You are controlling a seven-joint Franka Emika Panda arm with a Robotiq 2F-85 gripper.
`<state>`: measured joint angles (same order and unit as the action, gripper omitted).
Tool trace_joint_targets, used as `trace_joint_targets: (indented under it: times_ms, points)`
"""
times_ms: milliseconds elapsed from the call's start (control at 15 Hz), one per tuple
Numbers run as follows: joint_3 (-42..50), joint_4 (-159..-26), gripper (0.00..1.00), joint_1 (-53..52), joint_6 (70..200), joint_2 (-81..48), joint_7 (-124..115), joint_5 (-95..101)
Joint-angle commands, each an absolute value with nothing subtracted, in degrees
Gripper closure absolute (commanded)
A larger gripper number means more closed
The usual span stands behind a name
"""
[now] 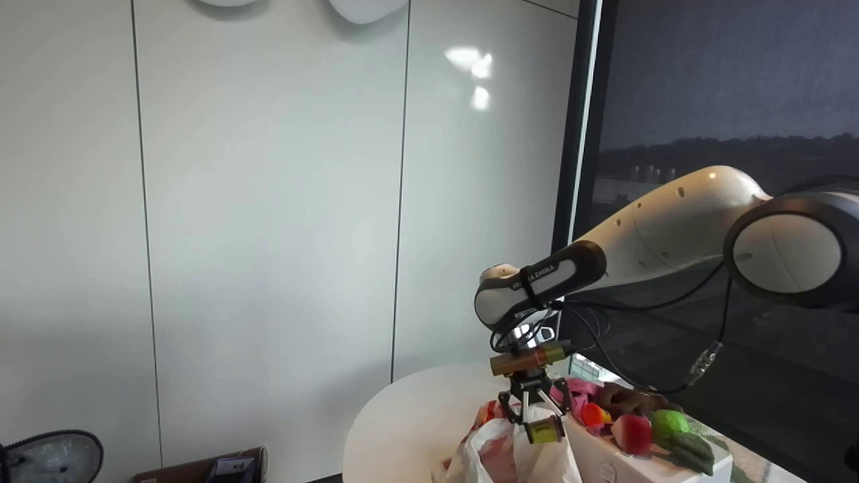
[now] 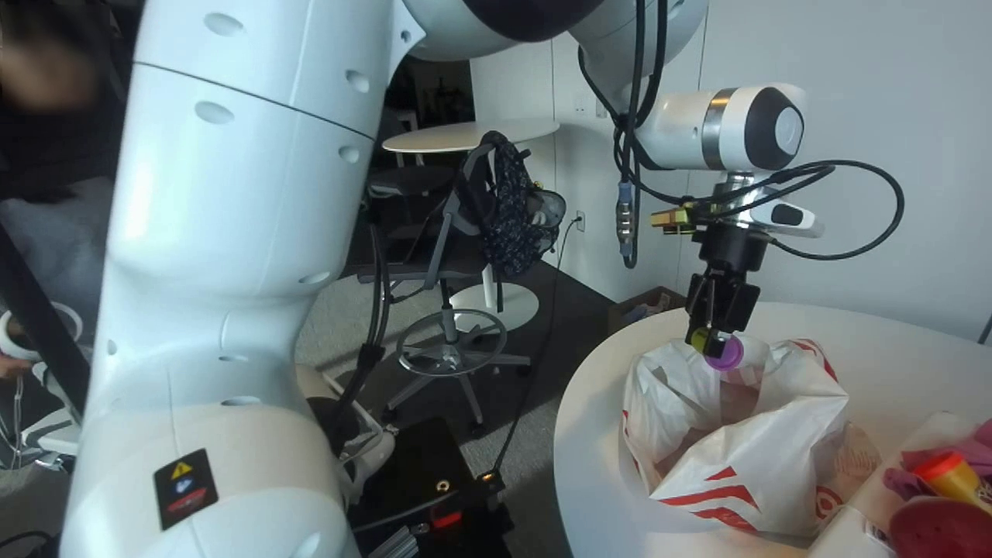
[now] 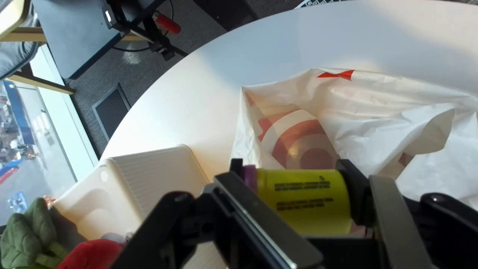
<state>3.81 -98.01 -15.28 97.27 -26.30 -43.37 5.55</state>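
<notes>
My gripper (image 3: 293,179) is shut on a small yellow tub (image 3: 306,203) with a purple lid (image 3: 250,177). The tub lies sideways, one finger at the lid and the other at its base. Below it, in the wrist view, a white plastic bag (image 3: 373,93) with red markings gapes wide. In both exterior views the tub (image 1: 545,431) hangs at the mouth of the bag (image 2: 744,480); whether it touches the bag I cannot tell. The lower inside of the bag is partly hidden.
The bag stands on a round white table (image 2: 593,418). Beside it, a white box (image 1: 644,469) bears a red toy (image 1: 632,434), a green toy (image 1: 670,424), an orange-topped tub (image 2: 957,477) and pink cloth. A chair with a backpack (image 2: 508,205) stands behind.
</notes>
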Motion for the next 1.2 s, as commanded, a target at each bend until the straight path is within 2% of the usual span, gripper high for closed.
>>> trace_joint_targets:
  times_ms: [0,467,1133]
  points:
    - [5.18,-102.77,0.62,-12.25,98.88,-18.55,-49.99,7.85]
    - [8.71,-105.69,0.62,-3.99,107.04,-11.88,-57.75,14.52]
    - [10.84,-105.48,0.62,-0.42,124.88,-21.30,-66.55,24.88]
